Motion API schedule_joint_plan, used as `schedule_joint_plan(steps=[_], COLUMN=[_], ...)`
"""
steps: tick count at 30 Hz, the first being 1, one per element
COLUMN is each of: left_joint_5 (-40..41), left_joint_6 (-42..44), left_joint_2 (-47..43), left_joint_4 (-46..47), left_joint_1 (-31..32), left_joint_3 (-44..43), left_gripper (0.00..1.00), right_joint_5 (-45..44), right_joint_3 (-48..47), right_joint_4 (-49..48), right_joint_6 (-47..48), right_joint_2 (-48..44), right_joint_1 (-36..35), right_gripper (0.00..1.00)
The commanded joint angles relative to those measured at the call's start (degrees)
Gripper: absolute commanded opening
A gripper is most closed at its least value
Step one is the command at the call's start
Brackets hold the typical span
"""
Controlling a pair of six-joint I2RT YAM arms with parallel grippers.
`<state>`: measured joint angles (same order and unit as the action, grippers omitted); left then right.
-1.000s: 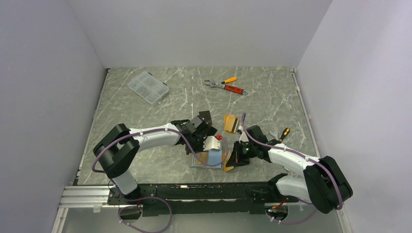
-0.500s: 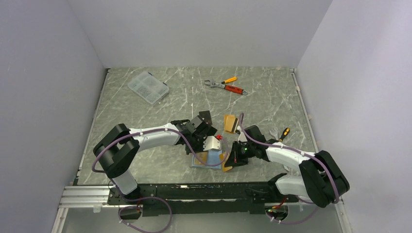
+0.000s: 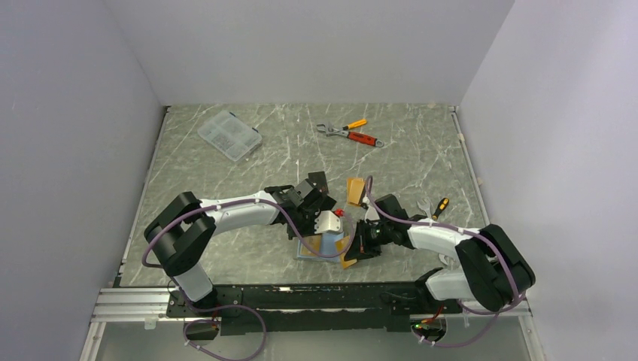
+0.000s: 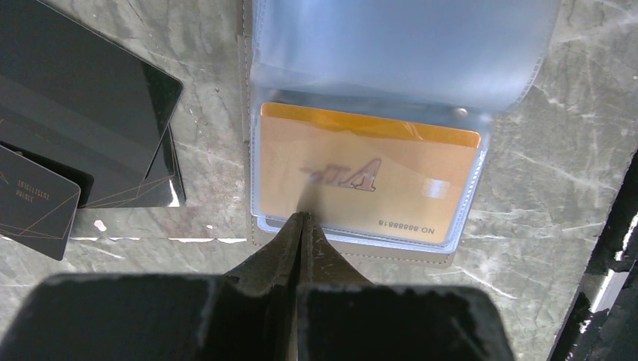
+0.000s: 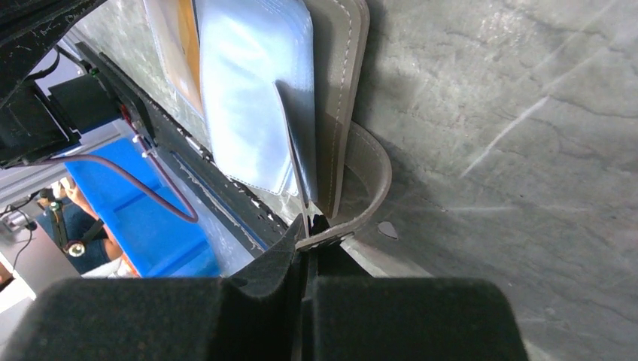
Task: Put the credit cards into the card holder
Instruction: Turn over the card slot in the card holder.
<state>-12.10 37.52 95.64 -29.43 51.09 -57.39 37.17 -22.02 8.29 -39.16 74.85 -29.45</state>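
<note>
Left wrist view: found one orange-gold card (image 4: 369, 177) seated in a clear sleeve of the card holder (image 4: 376, 254), lying open; left gripper (image 4: 302, 218) pinched together on nothing, tips at the sleeve edge. Found right gripper (image 5: 310, 226) clamped on another orange-gold card. Judged mid-insertion; next calls for sliding that card into the other sleeve. Noted marbled grey table (image 3: 421, 158), plain pale walls (image 3: 301, 45).

You had the top view above and behind the arms, looking down from far out over the whole table (image 3: 421, 150). Both wrist views sat very close: the left looked straight down on the card holder (image 4: 391, 254), the right looked low along its edge. All three shared it.
</note>
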Motion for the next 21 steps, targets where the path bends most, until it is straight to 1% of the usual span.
schedule_joint_plan(steps=[1, 6, 9, 13, 16, 21], left_joint_5=[1.1, 0.1, -2.5, -6.2, -8.6, -9.5], left_joint_6=[1.5, 1.7, 1.1, 0.4, 0.5, 0.2], left_joint_2=[-1.4, -2.9, -3.2, -2.3, -2.4, -1.7], left_joint_4=[-2.4, -4.5, -6.6, -7.2, -5.4, -2.4], left_joint_1=[0.1, 0.1, 0.2, 0.9, 2.7, 6.2], left_joint_3=[-0.3, -3.6, -7.1, -10.3, -9.4, -7.9], left_gripper=[0.04, 0.05, 0.06, 0.06, 0.07, 0.07], right_joint_5=[-2.4, -2.1, -1.7, -1.0, -0.7, 0.1], right_joint_3=[-0.4, -0.5, -0.6, -1.3, -1.7, -2.0], right_joint_4=[-0.1, -1.0, -1.9, -2.6, -2.9, -3.9], right_joint_6=[-0.3, -0.7, -1.1, -1.3, -1.3, -1.5], right_joint_2=[2.0, 2.9, 3.1, 3.8, 4.2, 5.3], right_joint_1=[-0.8, -0.9, -1.0, -0.9, -1.0, -1.0], right_gripper=[0.0, 0.0, 0.0, 0.0, 0.0, 0.0])
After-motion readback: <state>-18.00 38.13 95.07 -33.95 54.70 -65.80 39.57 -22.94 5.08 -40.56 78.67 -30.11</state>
